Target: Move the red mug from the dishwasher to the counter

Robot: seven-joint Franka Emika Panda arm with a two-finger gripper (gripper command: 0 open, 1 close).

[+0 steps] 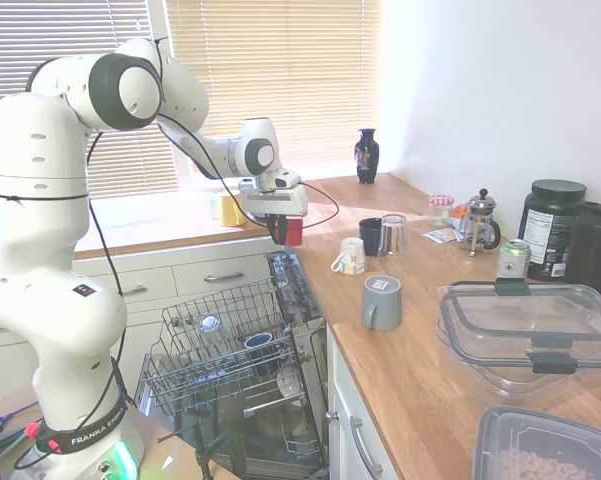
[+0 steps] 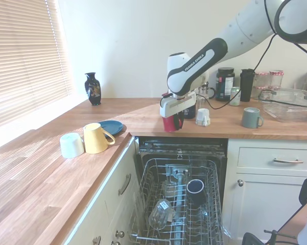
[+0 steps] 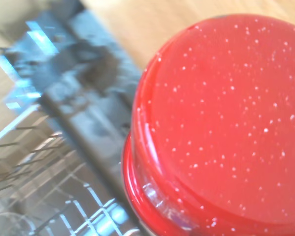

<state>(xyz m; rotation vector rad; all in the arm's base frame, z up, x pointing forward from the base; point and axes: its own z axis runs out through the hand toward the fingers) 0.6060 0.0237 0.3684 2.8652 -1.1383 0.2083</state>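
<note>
Wrist view is showing the glossy, slippery-looking red mug (image 3: pixel 221 132) I'm carrying, fingers (image 2: pixel 169 118) clamping it near the worktop (image 2: pixel 143 115) edge above the dishwasher (image 2: pixel 181 204).

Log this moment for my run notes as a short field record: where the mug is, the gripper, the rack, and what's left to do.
mug: red mug held in the air at the counter edge, above the open dishwasher
gripper: gripper shut on the mug
rack: pulled-out wire rack holding a dark blue cup and a glass
counter nearby: grey mug, white cup
remaining: set the mug down on the counter
</note>
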